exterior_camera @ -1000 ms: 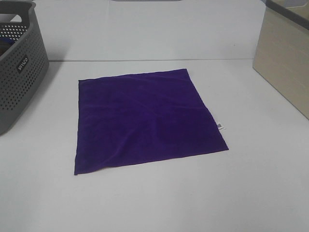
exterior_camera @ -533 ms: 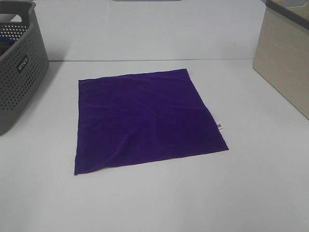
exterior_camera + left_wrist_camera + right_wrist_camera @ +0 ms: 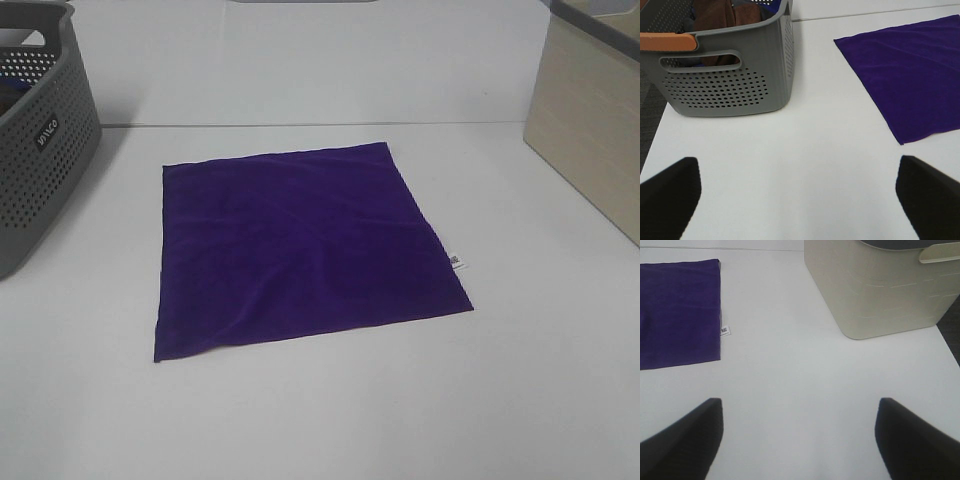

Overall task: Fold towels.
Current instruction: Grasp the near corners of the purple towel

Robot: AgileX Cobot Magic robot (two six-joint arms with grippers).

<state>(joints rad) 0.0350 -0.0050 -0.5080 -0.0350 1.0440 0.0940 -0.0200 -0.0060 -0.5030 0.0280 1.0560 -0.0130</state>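
Note:
A deep purple towel (image 3: pixel 300 245) lies spread flat as a square on the white table, with a small white tag (image 3: pixel 456 263) at its right edge. It also shows in the left wrist view (image 3: pixel 912 75) and in the right wrist view (image 3: pixel 677 310), where the tag (image 3: pixel 726 330) shows too. My left gripper (image 3: pixel 799 197) is open and empty over bare table, near the basket and short of the towel's corner. My right gripper (image 3: pixel 799 435) is open and empty over bare table, to the right of the towel. Neither gripper shows in the exterior high view.
A grey perforated basket (image 3: pixel 40 130) stands at the far left; the left wrist view shows the basket (image 3: pixel 725 75) with an orange handle and brown and blue cloth inside. A beige bin (image 3: pixel 590 120) stands at the right, also in the right wrist view (image 3: pixel 880 285).

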